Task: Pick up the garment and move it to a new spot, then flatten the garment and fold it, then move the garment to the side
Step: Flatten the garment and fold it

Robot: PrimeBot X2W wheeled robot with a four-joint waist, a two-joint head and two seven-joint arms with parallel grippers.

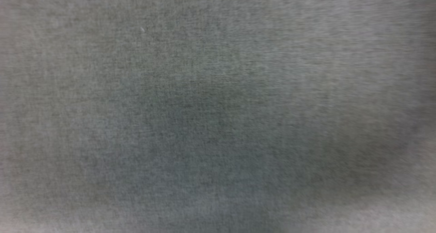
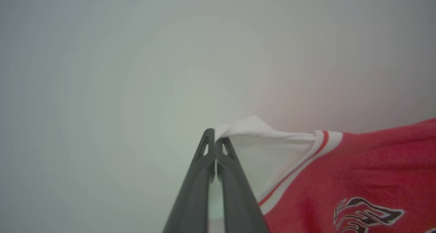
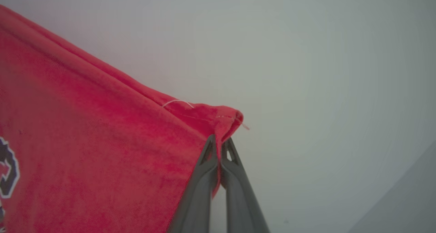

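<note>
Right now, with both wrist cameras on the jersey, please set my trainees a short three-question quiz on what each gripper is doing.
1. True or false: the left gripper is shut on a white part of the garment.
2. Choose one: the right gripper pinches (A) the black lettering, (B) a red stitched corner, (C) nothing.
3. Fill the gap: the head view shows a blurred, woven-looking ____ surface.

Key: 1 true; 2 B; 3 grey.
</note>
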